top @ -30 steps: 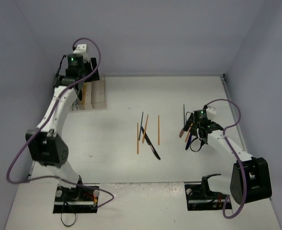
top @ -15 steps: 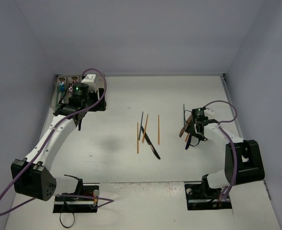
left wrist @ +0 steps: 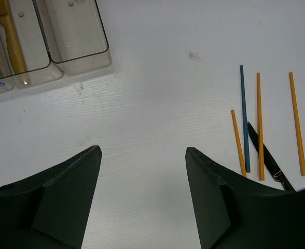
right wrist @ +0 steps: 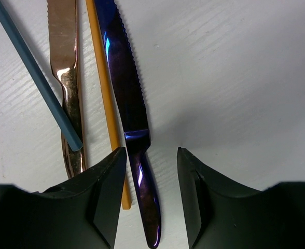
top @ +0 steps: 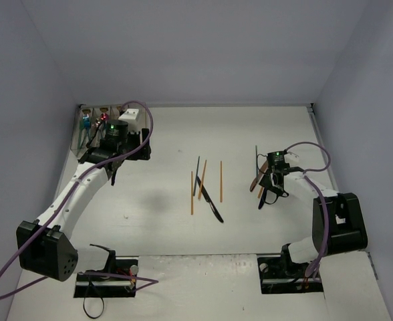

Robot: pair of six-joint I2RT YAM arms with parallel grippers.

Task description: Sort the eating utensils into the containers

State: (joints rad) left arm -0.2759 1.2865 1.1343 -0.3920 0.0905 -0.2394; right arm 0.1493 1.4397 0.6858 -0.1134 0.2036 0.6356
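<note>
White table (right wrist: 235, 78), blue knife (right wrist: 127, 98) lengthwise between parted right fingers (right wrist: 98, 202), blade pointing away

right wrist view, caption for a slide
Open right gripper straddling a blue knife, beside an orange stick, copper knife and teal stick.

White table (top: 163, 234) filling bottom of enclosure, showing fine ridged grain up close. Plain lavender-grey back wall (top: 196, 47), left wall (top: 16, 100) and right wall (top: 377, 80) closing in on three sides, meeting table along its edges. Even, diffuse light falling from above. Soft blurred shadow (top: 158, 198) lying on table left of centre. Small dark smudge (left wrist: 194, 54) marking surface.
</note>
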